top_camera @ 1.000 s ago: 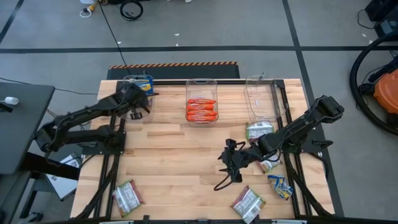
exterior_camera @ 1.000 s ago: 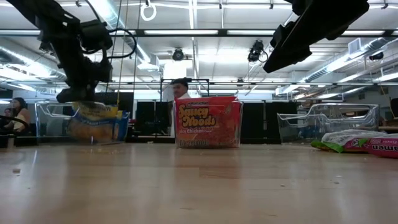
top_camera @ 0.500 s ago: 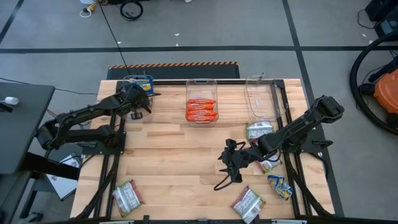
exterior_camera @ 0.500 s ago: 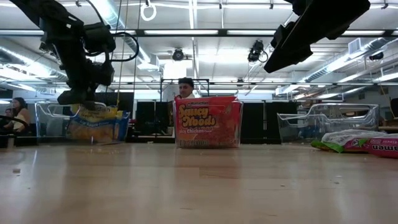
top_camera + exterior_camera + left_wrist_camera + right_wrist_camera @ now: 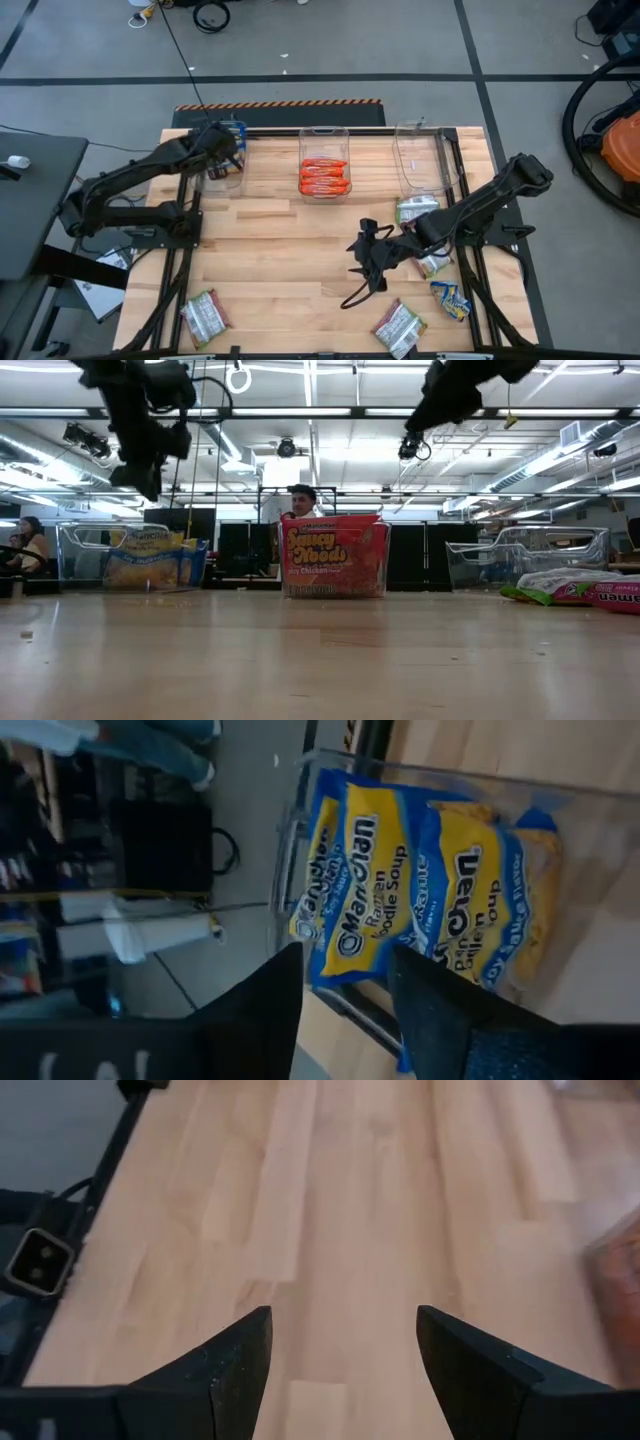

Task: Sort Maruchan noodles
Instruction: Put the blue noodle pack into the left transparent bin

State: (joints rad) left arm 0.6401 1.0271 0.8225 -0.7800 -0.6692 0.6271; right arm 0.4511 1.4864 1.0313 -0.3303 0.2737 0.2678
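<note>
Yellow-and-blue Maruchan noodles packets (image 5: pixel 430 890) stand on edge in the clear left bin (image 5: pixel 222 160). My left gripper (image 5: pixel 345 985) hangs above and just short of this bin, open, with nothing between its fingers; it also shows in the high view (image 5: pixel 224 148) and the low view (image 5: pixel 148 478). Orange-red packets (image 5: pixel 324 176) fill the middle bin (image 5: pixel 335 557). My right gripper (image 5: pixel 343 1350) is open over bare wood at the table's middle right (image 5: pixel 365 262). Loose packets lie flat near it (image 5: pixel 415 211), (image 5: pixel 450 298), (image 5: pixel 400 325).
A clear bin (image 5: pixel 420 160) with nothing showing in it stands at the far right. One silvery packet (image 5: pixel 205 316) lies at the near left corner. More packets (image 5: pixel 580 588) lie at the right in the low view. Bare wood (image 5: pixel 280 250) spans the table's middle. People show in the room beyond.
My left gripper has risen from the left bin, a little toward the far edge, and come clear of the yellow-and-blue packet, which stays standing in the bin. My right gripper has risen slightly over the same spot.
</note>
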